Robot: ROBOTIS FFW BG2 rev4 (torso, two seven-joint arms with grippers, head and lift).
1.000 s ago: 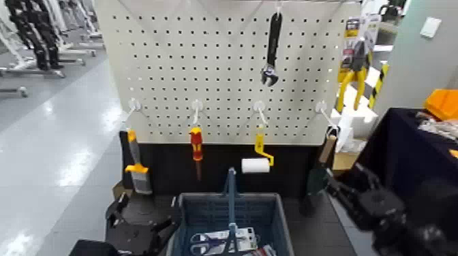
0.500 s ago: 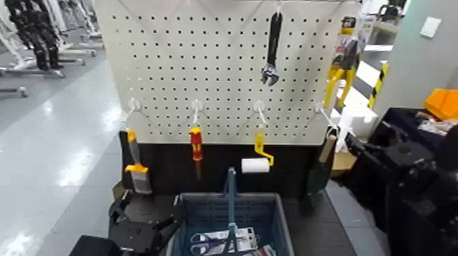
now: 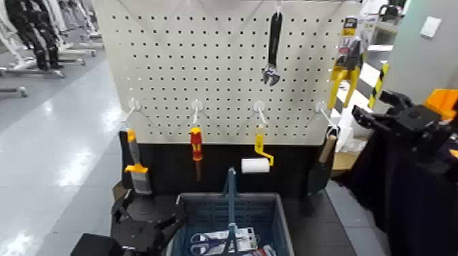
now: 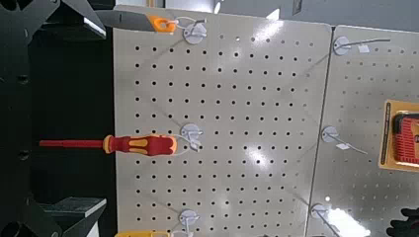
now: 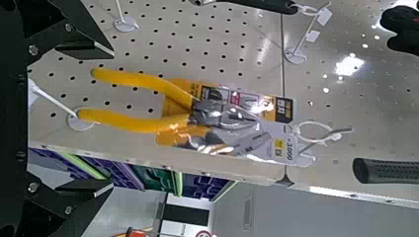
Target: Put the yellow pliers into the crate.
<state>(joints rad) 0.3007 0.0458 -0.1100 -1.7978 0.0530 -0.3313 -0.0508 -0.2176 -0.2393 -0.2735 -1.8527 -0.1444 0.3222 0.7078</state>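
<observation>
Yellow pliers (image 5: pixel 163 111) are hanging by their card (image 5: pixel 282 128) from a white hook (image 5: pixel 336 134), near the right edge of the board (image 3: pixel 170 68). My right gripper (image 3: pixel 372 109) is moving up beside them, with its fingers wide apart and nothing in them. My left gripper (image 3: pixel 150 208) is resting open and idle, low down by the crate (image 3: pixel 191 197).

I think I am now getting ready to grab. To do it well, I should be putting both curved handles between my fingers, going in straight and slow. Then I should be squeezing both together, so one is not slipping out. The hook is poking through a white loop on the card's end, so I should be sliding the card off along the hook, not yanking it down. Bumping the dark scraper below could spoil things.

In the head view, the card's hook is hard to make out. The crate's front is being cut off, and its handle is hiding some things inside. My right wrist view is not showing the crate at all.
</observation>
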